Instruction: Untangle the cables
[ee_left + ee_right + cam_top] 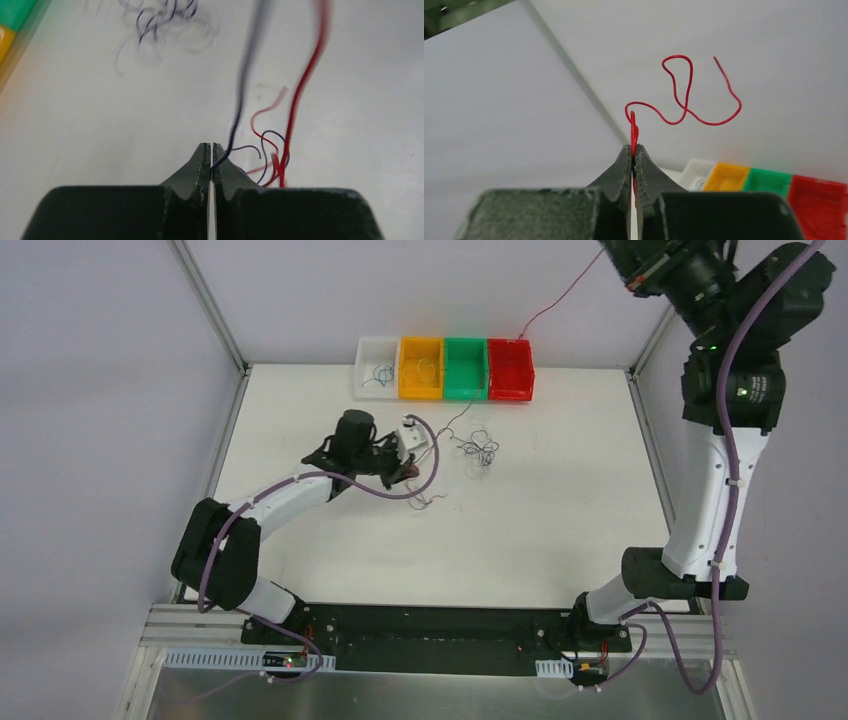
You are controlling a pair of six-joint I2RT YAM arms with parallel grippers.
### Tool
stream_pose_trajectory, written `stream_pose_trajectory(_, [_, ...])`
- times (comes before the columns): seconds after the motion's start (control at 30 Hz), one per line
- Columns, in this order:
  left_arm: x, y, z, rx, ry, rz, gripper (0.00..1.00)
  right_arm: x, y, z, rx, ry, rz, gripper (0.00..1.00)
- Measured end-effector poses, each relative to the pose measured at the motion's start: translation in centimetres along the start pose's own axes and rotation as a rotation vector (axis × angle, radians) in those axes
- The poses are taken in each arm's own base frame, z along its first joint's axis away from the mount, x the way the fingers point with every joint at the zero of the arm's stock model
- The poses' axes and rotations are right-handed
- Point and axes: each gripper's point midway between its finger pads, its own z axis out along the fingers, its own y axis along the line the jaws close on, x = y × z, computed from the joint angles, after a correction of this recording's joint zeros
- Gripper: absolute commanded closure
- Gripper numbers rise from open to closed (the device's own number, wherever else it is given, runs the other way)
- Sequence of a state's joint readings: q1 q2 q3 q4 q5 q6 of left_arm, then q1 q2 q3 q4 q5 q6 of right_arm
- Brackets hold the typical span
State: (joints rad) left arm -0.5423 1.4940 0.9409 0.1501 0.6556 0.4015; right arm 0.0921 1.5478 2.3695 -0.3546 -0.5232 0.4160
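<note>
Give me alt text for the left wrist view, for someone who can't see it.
The left gripper is shut on a thin dark wire over the white table. Red wires curl beside it; a blurred tangle lies farther off.

Top cam looks down from behind the arms over the whole table (550, 540). Left wrist cam hugs the table. The right one's up high, and both catch the bins (465, 375) too.

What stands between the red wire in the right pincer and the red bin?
Nothing visible. The right pincer holds the red wire up in the air, and only open space lies between it and the red bin.
</note>
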Motion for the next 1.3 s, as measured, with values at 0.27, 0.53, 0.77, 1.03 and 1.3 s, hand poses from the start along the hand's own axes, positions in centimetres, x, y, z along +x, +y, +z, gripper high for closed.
stream_pose_trajectory(0.27, [13.2, 3.6, -9.6, -0.149, 0.352, -0.08, 1.0, -8.1, -9.8, -5.3, 0.342, -0.205, -0.214, 1.0])
stream_pose_trajectory(0.53, [17.8, 4.5, -14.8, -0.181, 0.492, -0.11, 1.0, -12.3, -13.9, -9.3, 0.525, -0.298, -0.36, 1.0])
stream_pose_trajectory(0.77, [19.7, 5.3, -17.6, -0.199, 0.539, -0.138, 1.0, -13.4, -14.8, -10.2, 0.57, -0.305, -0.443, 1.0])
stream_pose_trajectory(1.03, [23.3, 8.2, -21.8, -0.259, 0.614, -0.196, 1.0, -16.6, -17.6, -13.2, 0.74, -0.361, -0.6, 1.0])
stream_pose_trajectory(1.3, [26.2, 10.6, -25.6, -0.304, 0.676, -0.252, 1.0, -18.0, -23.4, -16.3, 0.923, -0.336, -0.693, 1.0])
